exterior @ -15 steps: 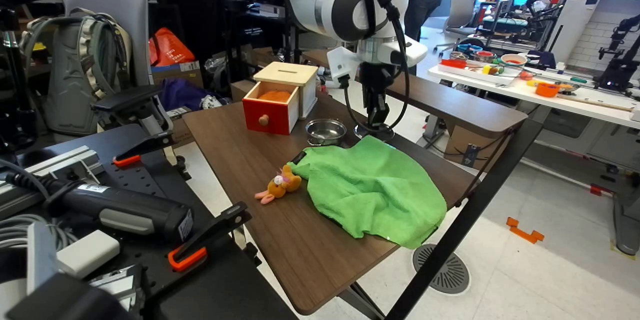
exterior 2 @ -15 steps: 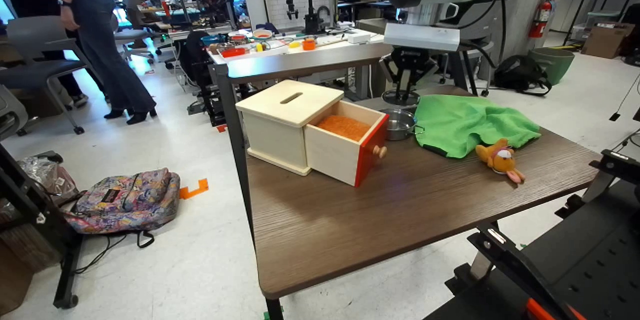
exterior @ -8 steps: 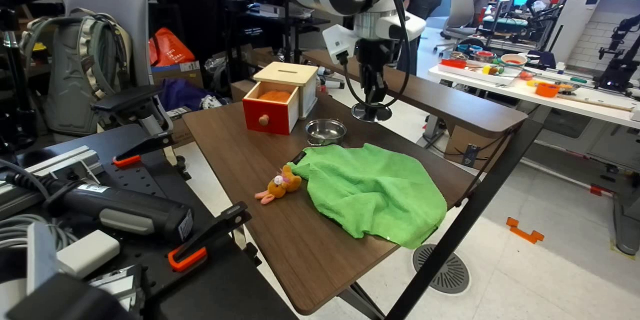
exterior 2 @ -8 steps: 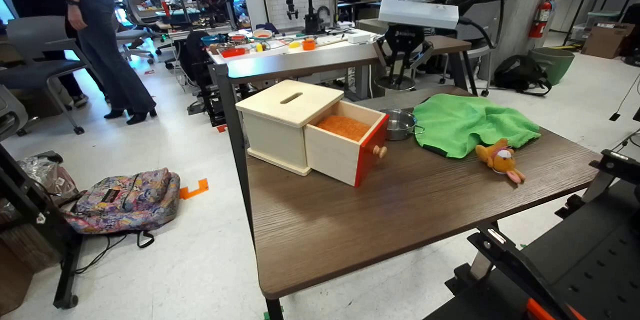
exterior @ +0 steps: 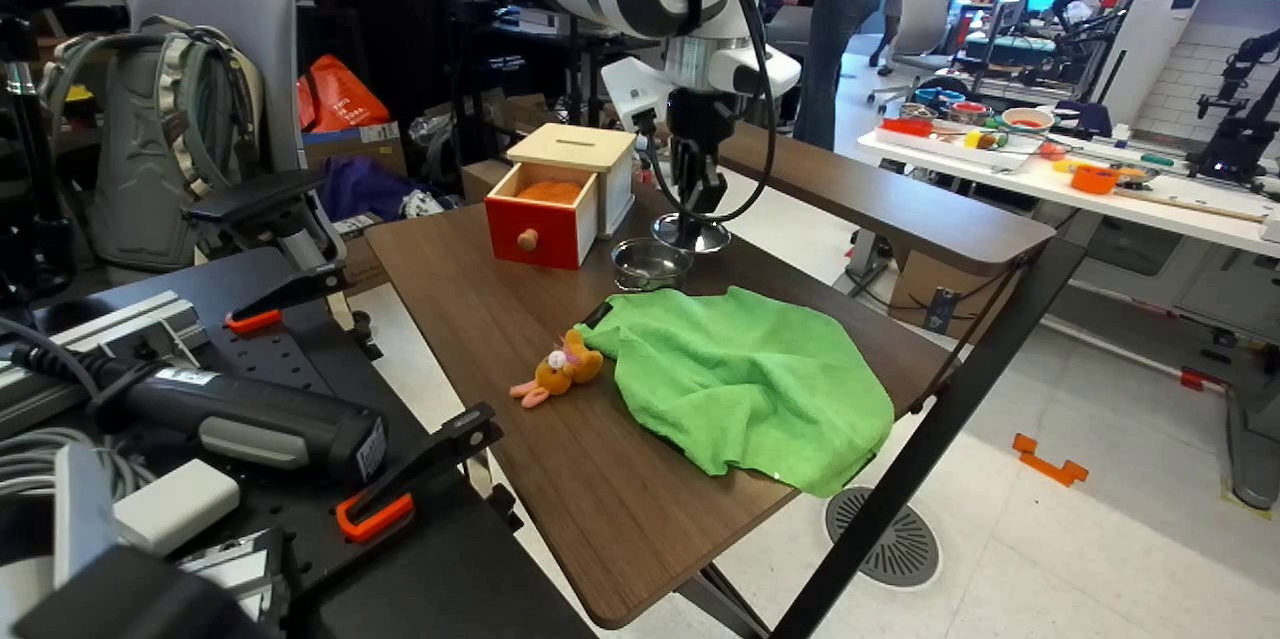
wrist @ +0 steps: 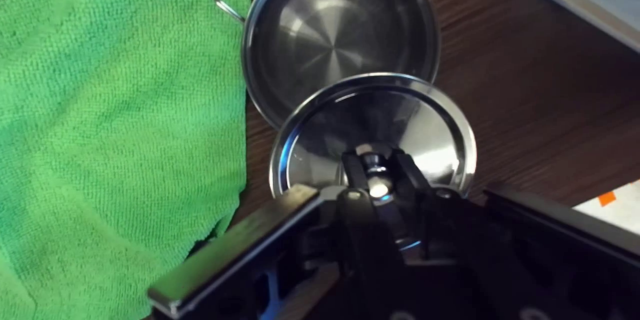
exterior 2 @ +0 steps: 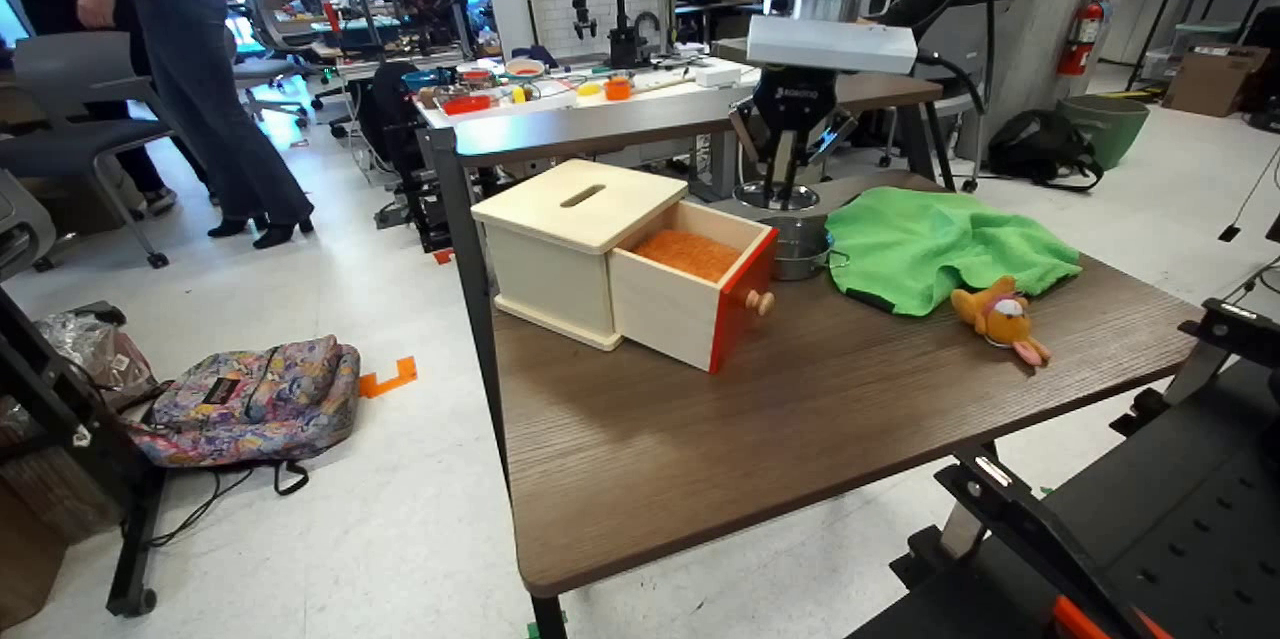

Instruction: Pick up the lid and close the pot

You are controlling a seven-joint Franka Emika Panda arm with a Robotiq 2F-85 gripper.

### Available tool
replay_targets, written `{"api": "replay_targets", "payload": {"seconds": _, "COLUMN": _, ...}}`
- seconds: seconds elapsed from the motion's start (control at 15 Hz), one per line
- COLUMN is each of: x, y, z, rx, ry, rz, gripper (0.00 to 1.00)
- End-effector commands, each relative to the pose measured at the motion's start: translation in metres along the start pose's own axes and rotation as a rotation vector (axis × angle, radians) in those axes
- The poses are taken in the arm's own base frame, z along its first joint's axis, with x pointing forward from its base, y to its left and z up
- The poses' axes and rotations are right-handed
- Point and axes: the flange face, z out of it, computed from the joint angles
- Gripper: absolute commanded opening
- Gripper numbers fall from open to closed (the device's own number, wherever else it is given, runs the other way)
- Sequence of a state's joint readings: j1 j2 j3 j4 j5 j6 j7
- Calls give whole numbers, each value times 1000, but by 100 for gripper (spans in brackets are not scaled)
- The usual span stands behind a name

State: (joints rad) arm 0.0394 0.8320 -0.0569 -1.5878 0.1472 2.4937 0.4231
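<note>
My gripper [wrist: 380, 175] is shut on the knob of the silvery lid [wrist: 320, 139] and holds the lid roughly level above the table. The gripper points down in both exterior views [exterior: 694, 204] [exterior 2: 781, 177]. The lid also shows in both exterior views [exterior: 716, 237] [exterior 2: 752, 197]. The open silvery pot [wrist: 340, 29] stands upright on the table, and it shows in both exterior views [exterior: 648, 269] [exterior 2: 797, 254]. In the wrist view the lid overlaps part of the pot's rim. The lid is off to one side of the pot's centre and looks higher than the rim.
A green cloth [exterior: 750, 379] lies beside the pot, by its wire handle. A wooden box [exterior 2: 550, 259] with its red-fronted drawer [exterior 2: 745, 304] pulled out stands close to the pot's other side. An orange plush toy [exterior: 556, 371] lies by the cloth on the brown table [exterior: 620, 509].
My gripper has lifted the lid from beside the cloth, then carried it towards the pot. The cloth's raised edge has sunk back. The pot has not moved.
</note>
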Motion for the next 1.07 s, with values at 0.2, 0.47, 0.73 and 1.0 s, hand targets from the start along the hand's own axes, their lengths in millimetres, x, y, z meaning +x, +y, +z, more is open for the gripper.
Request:
{"api": "replay_targets", "payload": {"seconds": 0.2, "x": -30, "y": -7, "z": 5, "rx": -4, "ry": -78, "rz": -65, "gripper": 5}}
{"api": "replay_targets", "payload": {"seconds": 0.47, "x": -40, "y": -7, "z": 9, "rx": -20, "ry": -91, "rz": -80, "gripper": 5}}
{"api": "replay_targets", "payload": {"seconds": 0.73, "x": -43, "y": -5, "z": 7, "rx": -34, "ry": -92, "rz": -82, "gripper": 5}}
{"api": "replay_targets", "payload": {"seconds": 1.0, "x": -42, "y": 2, "z": 6, "rx": -50, "ry": -83, "rz": -71, "gripper": 5}}
